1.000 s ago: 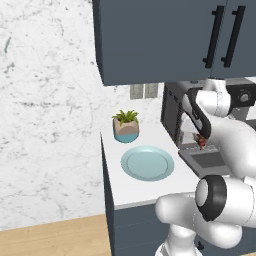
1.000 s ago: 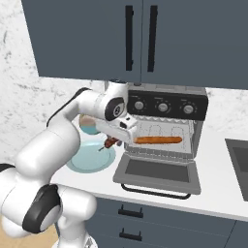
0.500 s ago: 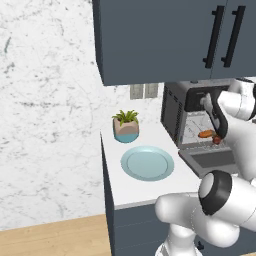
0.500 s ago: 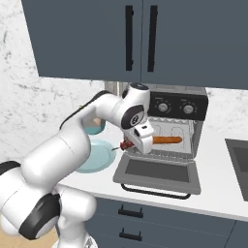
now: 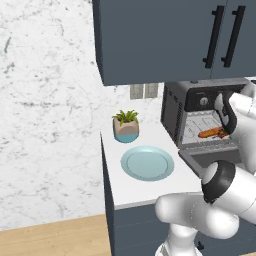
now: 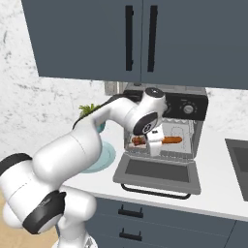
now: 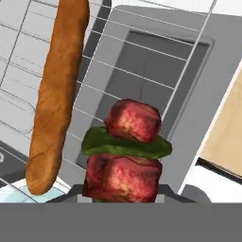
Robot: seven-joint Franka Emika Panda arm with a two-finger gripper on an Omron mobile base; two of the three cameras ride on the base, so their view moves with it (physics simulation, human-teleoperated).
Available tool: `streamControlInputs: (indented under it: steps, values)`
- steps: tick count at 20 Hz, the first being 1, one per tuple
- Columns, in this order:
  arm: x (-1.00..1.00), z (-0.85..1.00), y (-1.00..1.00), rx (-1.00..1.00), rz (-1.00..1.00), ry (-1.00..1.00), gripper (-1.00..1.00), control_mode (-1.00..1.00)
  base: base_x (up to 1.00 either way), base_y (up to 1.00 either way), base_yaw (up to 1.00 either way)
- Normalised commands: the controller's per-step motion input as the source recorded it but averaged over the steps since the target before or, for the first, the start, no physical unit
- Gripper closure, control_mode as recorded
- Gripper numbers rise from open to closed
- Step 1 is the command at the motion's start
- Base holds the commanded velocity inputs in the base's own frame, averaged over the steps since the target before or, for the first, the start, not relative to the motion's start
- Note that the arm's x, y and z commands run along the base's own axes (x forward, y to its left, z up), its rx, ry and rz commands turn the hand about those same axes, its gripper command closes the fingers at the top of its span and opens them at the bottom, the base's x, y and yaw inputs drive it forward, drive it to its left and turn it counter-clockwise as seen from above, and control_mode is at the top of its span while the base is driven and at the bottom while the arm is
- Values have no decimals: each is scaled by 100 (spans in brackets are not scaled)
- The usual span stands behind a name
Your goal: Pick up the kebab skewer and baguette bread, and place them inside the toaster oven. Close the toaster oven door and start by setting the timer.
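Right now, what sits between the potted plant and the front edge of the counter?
The round light-blue plate, bare of food, lies on the white counter in front of the potted plant. The left base view shows it plainly.

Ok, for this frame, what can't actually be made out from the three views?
- Tool fingertips: in the hand view the kebab skewer covers them, so the grip contact is unseen.
- Skewer in the right base view: too small, partly behind the wrist; resting on the rack or held above it, cannot tell.
- Baguette bread in the left base view: right end hidden by the arm.
- Toaster oven knobs: settings too small to read.
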Motion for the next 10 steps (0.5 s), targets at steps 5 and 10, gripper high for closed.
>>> streamControlInputs:
  steps: [5,10]
  values:
    - [19,-2,-15,10,-15,-32,100,-100,0,0,0]
    - [30,-9,-32,1,-24,-16,100,-100,0,0,0]
